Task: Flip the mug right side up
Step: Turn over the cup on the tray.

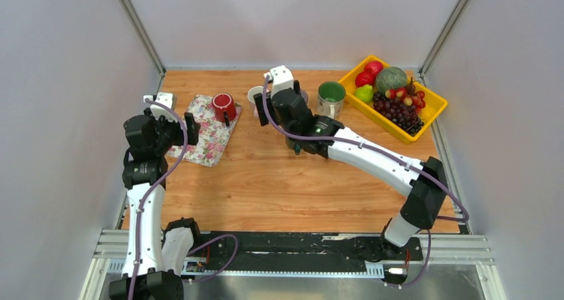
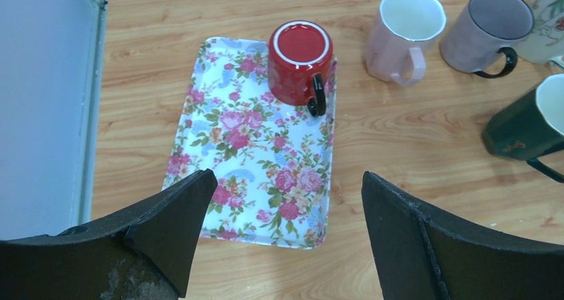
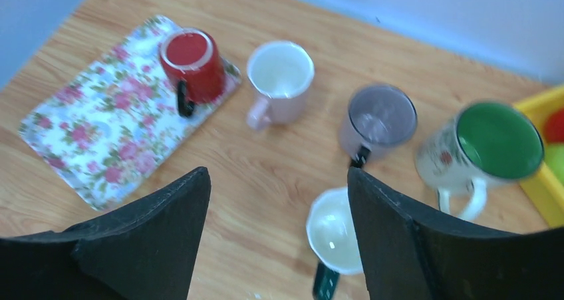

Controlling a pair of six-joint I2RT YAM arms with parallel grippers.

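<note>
- The wooden tabletop point(image 1: 279, 187) carries everything; both arms reach over it from the near edge.
- The left fingers point(image 2: 189, 200) are spread wide and grasp nothing. They hang above the near end of the floral tray point(image 2: 246, 153).
- The right fingers point(image 3: 392, 207) are likewise spread wide and empty, raised over the middle of the tabletop. In the right wrist view, the dark green mug point(image 3: 336, 233) shows between them, upright and white inside.
- The floral tray lies flat on the left side of the tabletop, set at a slant.
- The red mug point(image 2: 299, 60) stands upside down on the tray's far right corner, base up. Its black handle points toward the near side, and neither pair of fingers touches it.
- Just right of the tray, off it, the pink mug point(image 2: 406, 30) stands upright and the grey mug point(image 2: 485, 30) stands upright beside it.
- Further right is a green-lined mug point(image 3: 492, 147), also upright.
- At the far right corner sits a yellow bin point(image 1: 425, 114) of fruit point(image 1: 392, 94), among it dark grapes.
</note>
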